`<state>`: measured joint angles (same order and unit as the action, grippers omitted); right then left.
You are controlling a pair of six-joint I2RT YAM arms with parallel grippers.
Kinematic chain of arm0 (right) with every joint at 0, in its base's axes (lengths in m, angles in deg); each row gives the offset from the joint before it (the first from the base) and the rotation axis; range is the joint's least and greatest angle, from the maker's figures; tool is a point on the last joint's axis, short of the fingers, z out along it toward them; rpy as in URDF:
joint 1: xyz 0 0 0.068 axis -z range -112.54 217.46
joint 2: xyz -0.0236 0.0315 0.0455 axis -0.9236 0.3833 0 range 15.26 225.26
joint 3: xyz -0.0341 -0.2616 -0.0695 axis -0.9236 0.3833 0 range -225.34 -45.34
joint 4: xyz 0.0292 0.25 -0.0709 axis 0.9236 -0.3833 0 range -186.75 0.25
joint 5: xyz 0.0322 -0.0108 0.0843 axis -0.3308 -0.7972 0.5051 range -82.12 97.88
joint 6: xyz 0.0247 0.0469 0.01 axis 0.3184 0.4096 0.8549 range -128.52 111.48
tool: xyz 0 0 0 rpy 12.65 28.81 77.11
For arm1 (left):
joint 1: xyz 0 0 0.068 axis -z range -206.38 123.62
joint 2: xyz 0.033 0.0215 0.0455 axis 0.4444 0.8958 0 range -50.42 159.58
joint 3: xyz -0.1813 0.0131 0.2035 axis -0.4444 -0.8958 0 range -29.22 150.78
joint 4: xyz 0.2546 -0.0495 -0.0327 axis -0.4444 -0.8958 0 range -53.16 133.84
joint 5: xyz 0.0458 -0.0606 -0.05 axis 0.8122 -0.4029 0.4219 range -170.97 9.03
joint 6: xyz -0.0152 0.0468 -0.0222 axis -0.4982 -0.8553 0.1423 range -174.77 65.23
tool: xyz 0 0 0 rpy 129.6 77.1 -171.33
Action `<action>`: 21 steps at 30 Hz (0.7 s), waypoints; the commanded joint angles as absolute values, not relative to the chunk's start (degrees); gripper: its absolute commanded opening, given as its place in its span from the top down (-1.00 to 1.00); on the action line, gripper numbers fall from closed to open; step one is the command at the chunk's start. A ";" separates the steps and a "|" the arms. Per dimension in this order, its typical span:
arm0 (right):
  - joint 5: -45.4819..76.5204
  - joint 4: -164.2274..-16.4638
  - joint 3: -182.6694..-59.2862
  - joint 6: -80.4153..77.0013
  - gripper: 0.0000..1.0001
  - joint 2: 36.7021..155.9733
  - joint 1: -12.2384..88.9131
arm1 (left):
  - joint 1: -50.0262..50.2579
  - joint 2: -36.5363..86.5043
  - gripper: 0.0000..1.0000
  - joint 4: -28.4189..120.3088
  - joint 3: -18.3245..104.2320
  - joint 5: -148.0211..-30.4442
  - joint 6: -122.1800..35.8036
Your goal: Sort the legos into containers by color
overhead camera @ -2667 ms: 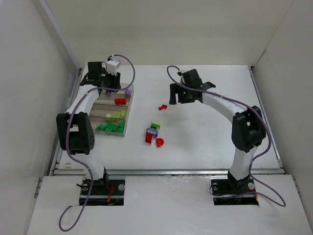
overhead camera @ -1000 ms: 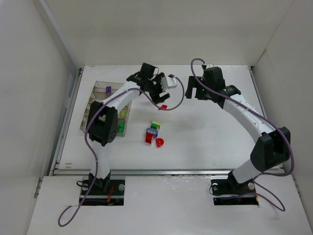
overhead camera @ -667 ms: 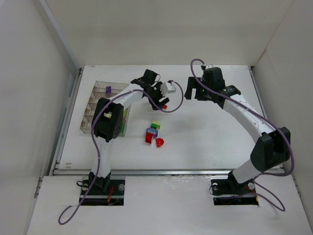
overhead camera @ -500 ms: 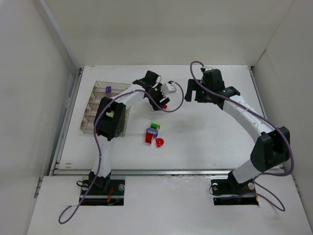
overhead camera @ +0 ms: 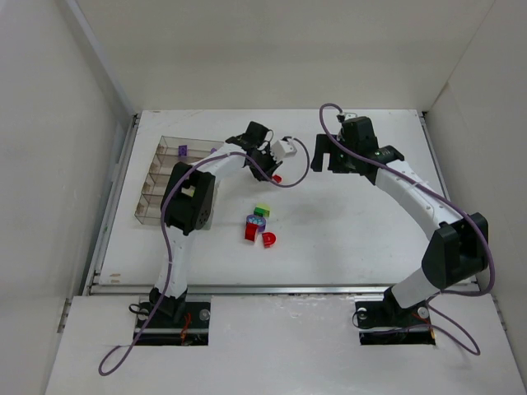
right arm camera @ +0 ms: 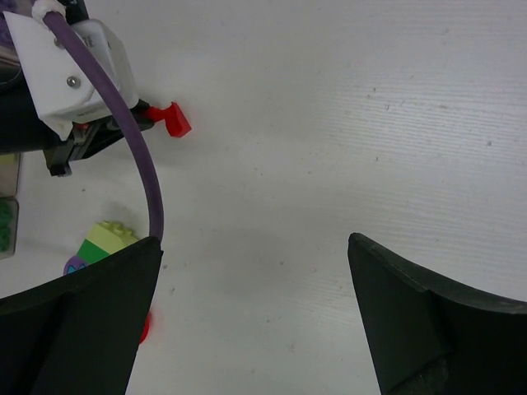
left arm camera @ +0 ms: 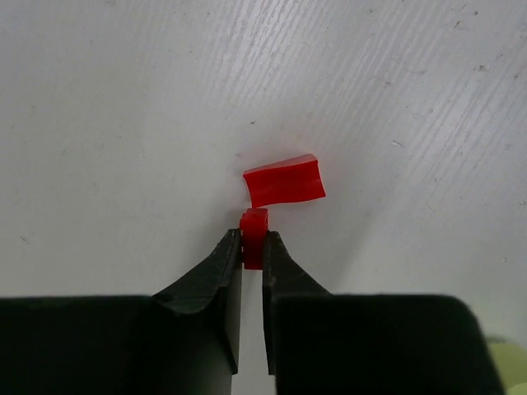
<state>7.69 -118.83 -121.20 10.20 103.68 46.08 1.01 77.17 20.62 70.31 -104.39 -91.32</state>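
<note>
Mid-table, left gripper (left arm camera: 253, 243) was clamped on red lego (left arm camera: 282, 181) by its narrow tab, likely for transfer to organizer box (overhead camera: 150, 196); right gripper (right arm camera: 255, 247) hung open.

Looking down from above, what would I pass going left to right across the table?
Box → left claw pinching a red brick → right claw, open.
</note>
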 commanded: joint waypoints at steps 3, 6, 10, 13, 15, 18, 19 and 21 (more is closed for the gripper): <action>7.53 -117.08 -120.31 8.36 -1.00 101.65 45.93 | 1.21 73.95 1.00 19.85 67.30 -104.44 -91.59; 7.53 -115.95 -120.31 8.35 -1.00 101.65 45.93 | -0.19 70.09 1.00 18.62 66.59 -104.97 -92.30; 9.28 -114.63 -120.31 8.35 -1.00 103.41 46.46 | -6.68 65.17 1.00 17.30 71.59 -108.30 -82.13; 10.78 -113.22 -120.84 8.35 -1.00 104.64 46.46 | -13.27 60.24 1.00 20.63 70.03 -106.47 -71.13; 12.00 -112.61 -120.84 8.35 -1.00 105.16 46.46 | -15.30 56.83 1.00 21.17 67.39 -101.38 -72.33; 12.53 -112.60 -121.46 8.35 -1.00 106.22 46.46 | -17.59 54.53 1.00 21.17 61.76 -96.10 -75.59; 12.54 -112.60 -121.98 7.74 -1.00 106.22 46.46 | -18.73 53.74 1.00 21.17 59.66 -96.09 -76.38; 12.54 -112.60 -122.60 7.22 -1.00 107.36 46.46 | -19.87 53.73 1.00 21.86 58.15 -94.61 -77.44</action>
